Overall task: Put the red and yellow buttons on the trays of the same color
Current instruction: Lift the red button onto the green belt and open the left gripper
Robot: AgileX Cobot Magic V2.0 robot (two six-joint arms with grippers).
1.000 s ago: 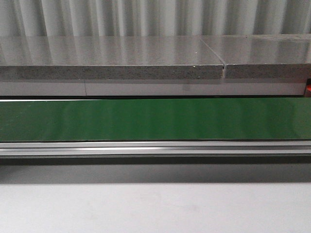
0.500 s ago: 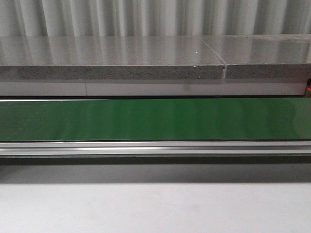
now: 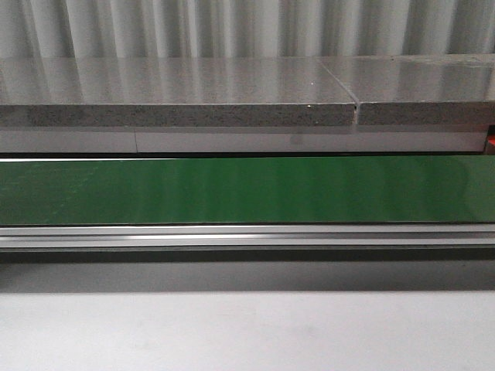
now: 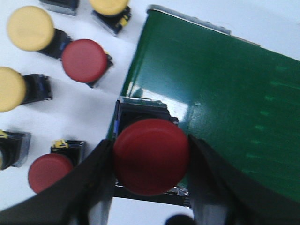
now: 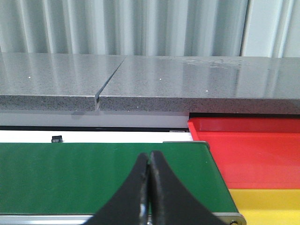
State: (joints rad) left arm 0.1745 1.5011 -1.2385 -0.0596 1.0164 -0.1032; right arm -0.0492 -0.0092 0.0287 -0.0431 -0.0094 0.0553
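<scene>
In the left wrist view my left gripper [image 4: 151, 157] is shut on a red button [image 4: 151, 155] with a black base, held over the end edge of the green conveyor belt [image 4: 225, 103]. Two more red buttons [image 4: 84, 61] [image 4: 48, 172] and several yellow buttons [image 4: 30, 28] lie on the white table beside the belt. In the right wrist view my right gripper [image 5: 149, 161] is shut and empty above the belt [image 5: 93, 176]. A red tray [image 5: 248, 150] and a yellow tray [image 5: 267, 204] lie beyond the belt's end. No gripper shows in the front view.
The front view shows the green belt [image 3: 247, 189] running left to right, its metal rail [image 3: 247, 236] in front and a grey stone ledge [image 3: 178, 100] behind. White table [image 3: 247, 332] lies nearest. A small black object [image 5: 57, 138] sits behind the belt.
</scene>
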